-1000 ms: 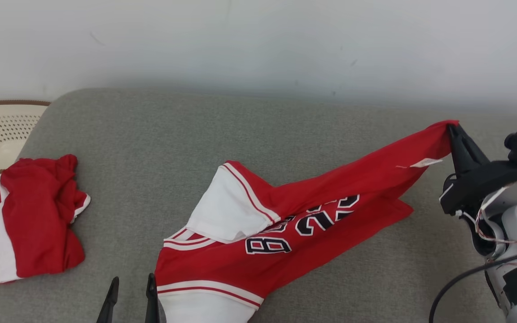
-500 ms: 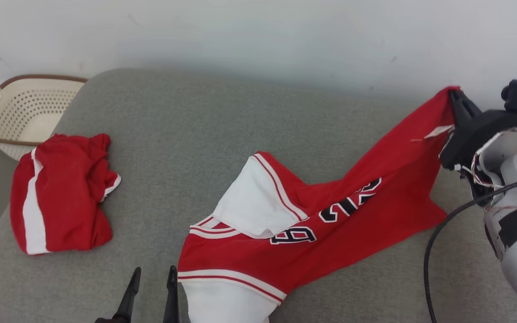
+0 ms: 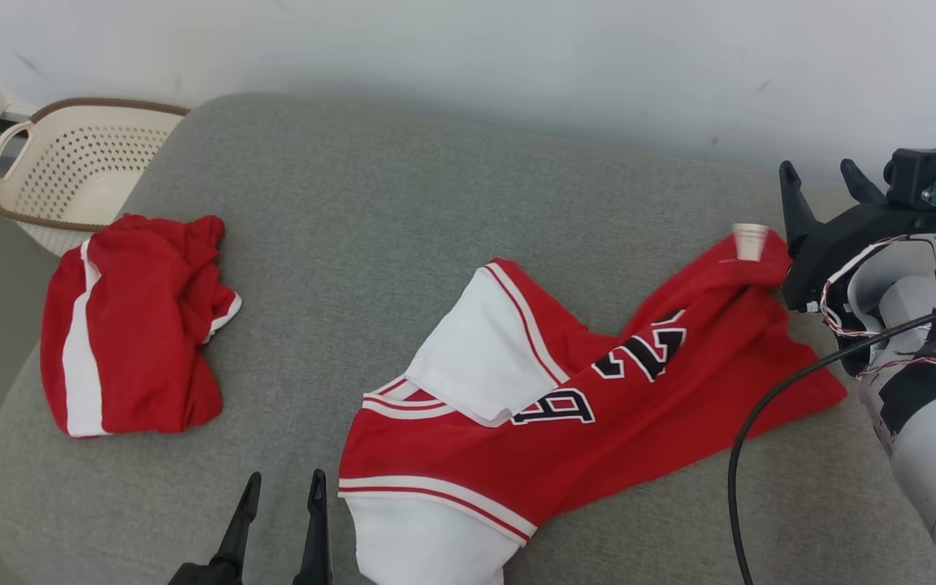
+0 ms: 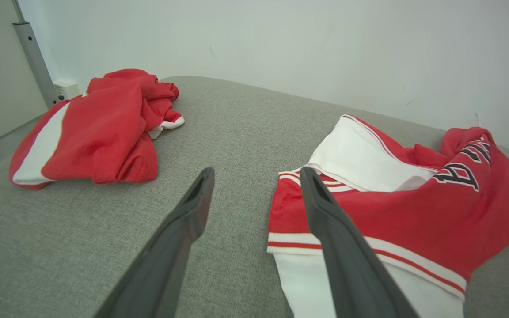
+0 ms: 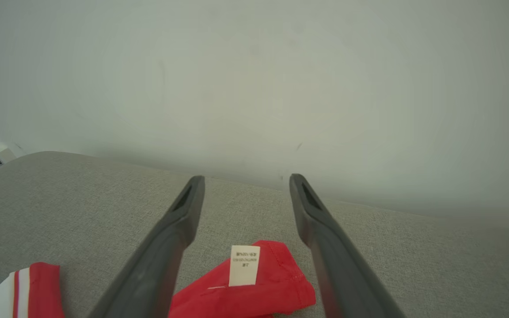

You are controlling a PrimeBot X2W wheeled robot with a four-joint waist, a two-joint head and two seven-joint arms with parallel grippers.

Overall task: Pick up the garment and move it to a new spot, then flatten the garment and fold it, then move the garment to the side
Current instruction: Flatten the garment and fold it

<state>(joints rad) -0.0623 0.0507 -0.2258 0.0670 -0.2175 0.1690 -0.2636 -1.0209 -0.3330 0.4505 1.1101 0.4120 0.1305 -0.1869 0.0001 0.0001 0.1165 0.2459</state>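
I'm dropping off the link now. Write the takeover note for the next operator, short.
Right hand: open, empty, above the corner of the jersey bearing the label.
Left hand: open, empty, beside the jersey's white hem.
Jersey: bunched on the grey cushion, held by neither hand; a second red garment lies to its left, near the basket.
Done: jersey laid down.
Left: flatten, fold, move aside.

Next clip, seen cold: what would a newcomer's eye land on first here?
The red and white jersey with black numerals, lying rumpled across the middle of the grey cushion. At its tagged far corner the right gripper stands open, holding nothing. A second red garment sits bunched at the left, near a cream basket.
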